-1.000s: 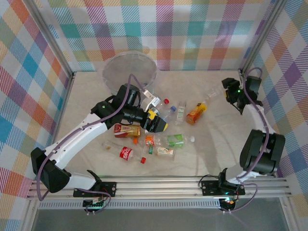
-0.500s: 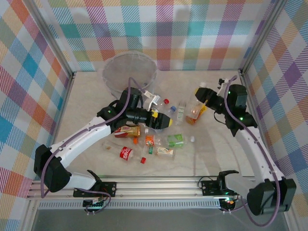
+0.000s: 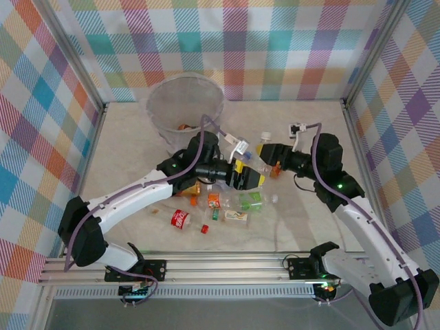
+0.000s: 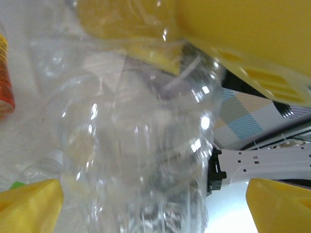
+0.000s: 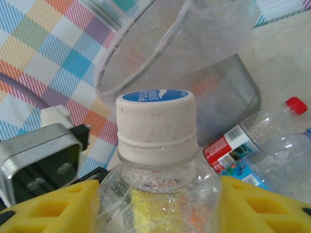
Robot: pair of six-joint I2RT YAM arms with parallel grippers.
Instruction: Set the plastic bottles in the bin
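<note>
While right hand (image 5: pixel 155 206) grips it, bottle (image 5: pixel 157 127) aims cap-first toward bin (image 5: pixel 219 77)

You have plaid walls (image 3: pixel 275 48) at 9, 12 and 3 o'clock, held by aluminium posts (image 3: pixel 71 51) at the far corners. The tabletop (image 3: pixel 124 137) is pale beige, evenly lit, with soft shadows. At 6 o'clock, aluminium rails (image 3: pixel 227 267) cross its edge, with grey floor (image 3: pixel 240 313) beyond.

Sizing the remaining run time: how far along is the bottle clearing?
Done: an orange item, likely a bottle, lies in the bin. In hand: right gripper shut on a white-capped bottle; left gripper open around a clear bottle. Left: several bottles on the table, including a red-labelled bottle and a green-labelled bottle.
</note>
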